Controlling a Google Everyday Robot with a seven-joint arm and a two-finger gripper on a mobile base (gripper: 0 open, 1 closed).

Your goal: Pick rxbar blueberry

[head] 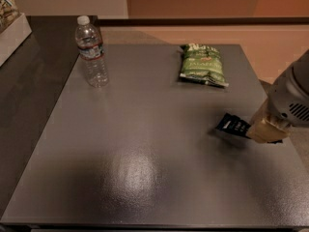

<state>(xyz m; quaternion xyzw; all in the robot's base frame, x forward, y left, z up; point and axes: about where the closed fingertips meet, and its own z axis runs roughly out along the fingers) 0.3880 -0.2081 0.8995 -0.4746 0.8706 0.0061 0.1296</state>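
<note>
At table's (145, 144) right, end effector (263, 129) tight on rxbar blueberry (232, 124); chip bag (203, 65) beyond.

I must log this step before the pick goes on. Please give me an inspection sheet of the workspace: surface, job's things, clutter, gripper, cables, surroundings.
Surface: grey table, glossy patch near the front.
Job's things: rxbar blueberry, dark wrapper, near the right edge, beside the gripper.
Clutter: water bottle upright at far left; green chip bag lying flat at the far side.
Gripper: gripper at the bar's right end, low over the table.
Cables: nothing seen.
Surroundings: dark counter on the left, white box at its far end.
</note>
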